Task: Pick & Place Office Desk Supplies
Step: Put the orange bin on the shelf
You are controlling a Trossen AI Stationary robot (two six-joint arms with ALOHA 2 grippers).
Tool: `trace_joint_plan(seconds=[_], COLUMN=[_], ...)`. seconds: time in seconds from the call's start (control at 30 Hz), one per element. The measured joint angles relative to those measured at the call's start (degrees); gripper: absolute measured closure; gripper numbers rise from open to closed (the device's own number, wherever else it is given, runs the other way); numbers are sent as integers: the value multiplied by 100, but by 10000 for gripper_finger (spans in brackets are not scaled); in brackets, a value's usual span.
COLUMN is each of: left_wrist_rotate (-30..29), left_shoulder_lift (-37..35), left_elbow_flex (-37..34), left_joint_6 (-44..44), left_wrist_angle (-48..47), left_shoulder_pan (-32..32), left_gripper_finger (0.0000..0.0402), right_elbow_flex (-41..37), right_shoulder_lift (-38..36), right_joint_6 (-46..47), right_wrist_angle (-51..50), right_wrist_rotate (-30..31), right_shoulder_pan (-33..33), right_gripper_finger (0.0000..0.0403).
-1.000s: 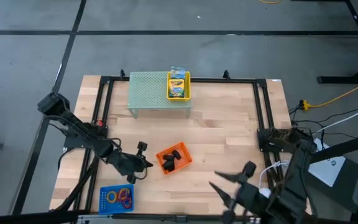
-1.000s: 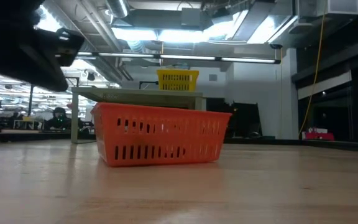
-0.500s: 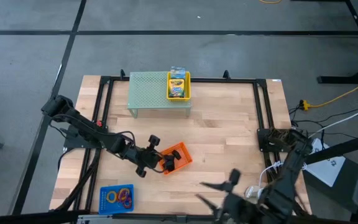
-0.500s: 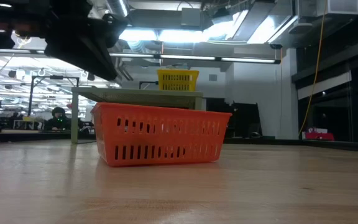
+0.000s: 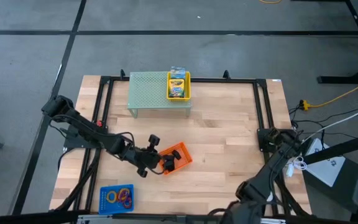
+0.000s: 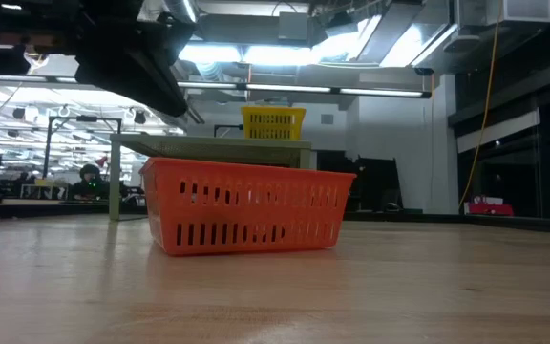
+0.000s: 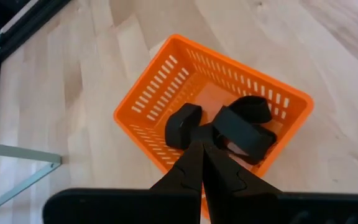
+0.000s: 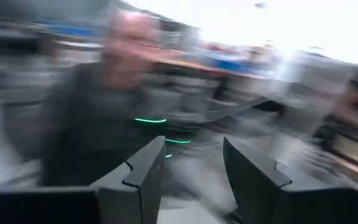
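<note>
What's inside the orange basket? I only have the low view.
Observer: Black clips, seen from the left wrist view.
Operator: Where's the left gripper?
Observer: The left gripper is above the orange basket, fingers shut and empty.
Operator: And the yellow basket on the riser?
Observer: The yellow basket holds a crayon box, by the high view.
Operator: Where are the rings?
Observer: The rings lie in a blue tray at the table's near left corner.
</note>
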Motion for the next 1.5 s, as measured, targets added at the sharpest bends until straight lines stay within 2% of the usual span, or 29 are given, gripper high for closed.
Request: trace_joint_plan(seconds=[0.03,0.07,0.1,0.2,0.27,0.33,0.5,0.73,1.03,1.2,1.33,1.5], left_wrist_rotate=[1,10,68,195,103,75,442,-384,-159,-94,57,439], left_shoulder_lift=[0,0,0,3,96,177,523,1109,1147,1154,1154,1167], left_elbow_flex=[0,0,0,3,0,-6,0,347,1360,1390,1388,1373], left_joint_6=[10,-11,-80,-308,-283,-162,-52,447,409,727,1038,1155], left_wrist_angle=[0,-4,-10,-335,-516,-657,-442,-605,-1434,-1552,-1548,-1540], left_shoulder_pan=[17,30,34,-32,-126,-252,-471,-491,-817,-588,-363,-191], left_gripper_finger=[398,398,398,398,398,398,398,398,398,396,373,317], right_elbow_flex=[4,2,2,-4,-4,-2,-2,-2,-2,-2,-2,-2], right_shoulder_lift=[-4,-64,-81,-81,-89,-103,-93,-96,-96,-96,-96,-96], right_joint_6=[1,196,548,1662,2040,2117,1766,1640,1698,1787,1857,1859], right_wrist_angle=[-276,-772,-1172,-1653,-1768,-1991,-2023,-2050,-2159,-2158,-2175,-2235], right_wrist_rotate=[-568,-511,-5,2024,2665,2536,2083,2031,1890,1878,1877,1878], right_shoulder_pan=[-52,-63,-47,-57,-71,-103,-57,-69,-79,-82,-97,-97], right_gripper_finger=[241,241,241,241,241,241,241,241,241,241,241,241])
